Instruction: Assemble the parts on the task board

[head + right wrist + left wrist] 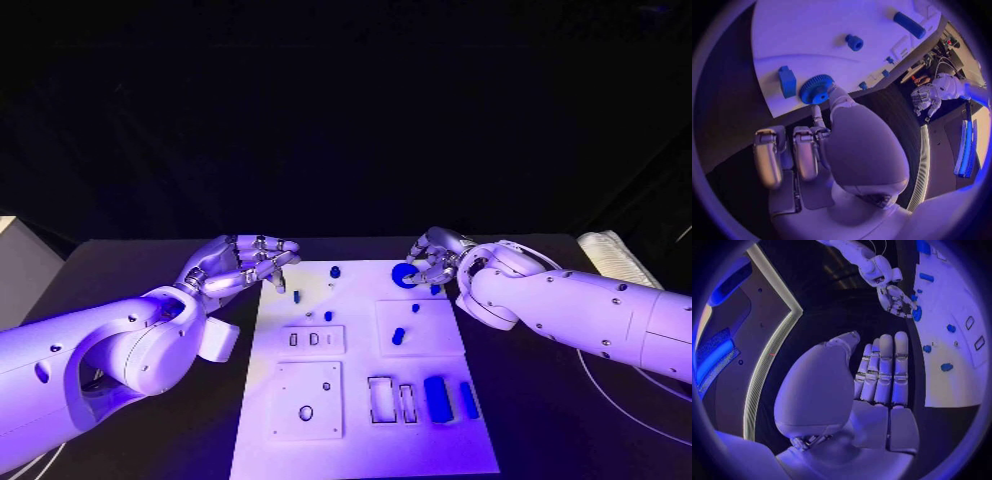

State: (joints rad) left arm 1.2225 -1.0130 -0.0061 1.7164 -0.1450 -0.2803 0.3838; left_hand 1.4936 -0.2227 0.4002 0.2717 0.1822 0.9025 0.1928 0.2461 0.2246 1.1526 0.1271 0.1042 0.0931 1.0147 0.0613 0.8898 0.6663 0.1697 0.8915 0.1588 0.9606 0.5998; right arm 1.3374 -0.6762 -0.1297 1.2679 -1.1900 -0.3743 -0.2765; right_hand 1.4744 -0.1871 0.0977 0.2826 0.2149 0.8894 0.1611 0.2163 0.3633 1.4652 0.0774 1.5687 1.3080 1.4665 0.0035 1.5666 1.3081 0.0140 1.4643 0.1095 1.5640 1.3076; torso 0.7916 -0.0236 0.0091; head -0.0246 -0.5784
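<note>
The right hand [433, 262] is at the far right corner of the task board [361, 440], with a blue gear [816, 89] pinched between its thumb and a finger; in the right wrist view the gear sits at the board's edge, just beside a small blue block [787, 81], and whether it is seated on a peg or still carried cannot be told. The left hand [238, 265] hovers at the board's far left corner, its fingers apart and grasping nothing; the left wrist view shows its palm [879, 375] bare. On the board, a few small blue parts [335, 271] lie scattered over the far half, two blue pieces rest on the raised middle plate, and two long blue bars [437, 398] lie at the near right beside open rectangular slots [381, 399]. Those slots, and the oval hole [306, 412] in the near left plate, look unfilled. Judging by this, the assembly is at an early stage: the gear is the step in hand, and most pieces seem yet to be placed.
</note>
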